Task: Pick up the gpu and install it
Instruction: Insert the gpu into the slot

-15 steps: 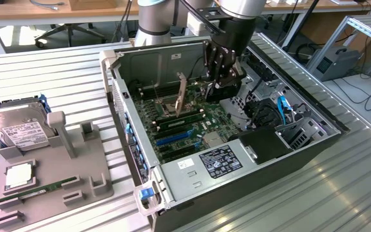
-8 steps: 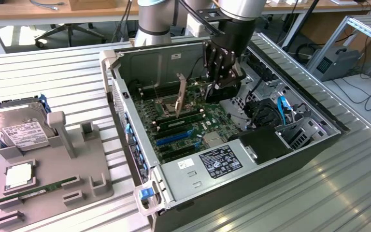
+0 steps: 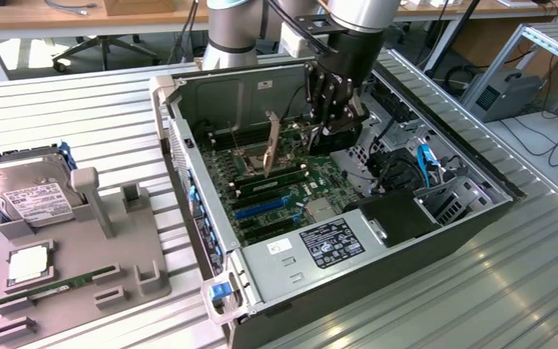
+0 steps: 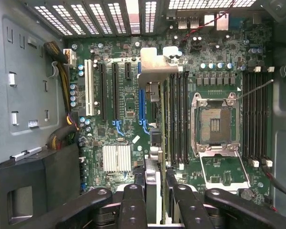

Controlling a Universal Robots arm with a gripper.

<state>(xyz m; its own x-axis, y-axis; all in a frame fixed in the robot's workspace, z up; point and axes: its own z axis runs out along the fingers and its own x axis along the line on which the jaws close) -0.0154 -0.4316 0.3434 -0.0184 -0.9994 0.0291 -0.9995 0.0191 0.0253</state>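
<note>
Edgewise, the gpu (image 4: pixel 155 71) stands clamped between the half-closed fingers of the gripper (image 4: pixel 158 185), bracket pointing away from it. It is held upright, presumably so its edge can meet the blue expansion slot (image 4: pixel 142 102) below.

Hard drive (image 3: pixel 27 195), RAM stick (image 3: pixel 58 284), grey rack (image 3: pixel 136 251)

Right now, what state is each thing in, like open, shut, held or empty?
gpu: gripped on edge by the tool, above the motherboard.
tool: shut on the gpu.
computer case: on its side, open.
CPU socket: open, empty.
hard drive: standing tilted in the grey holder.
RAM stick: lying in the grey holder.
</note>
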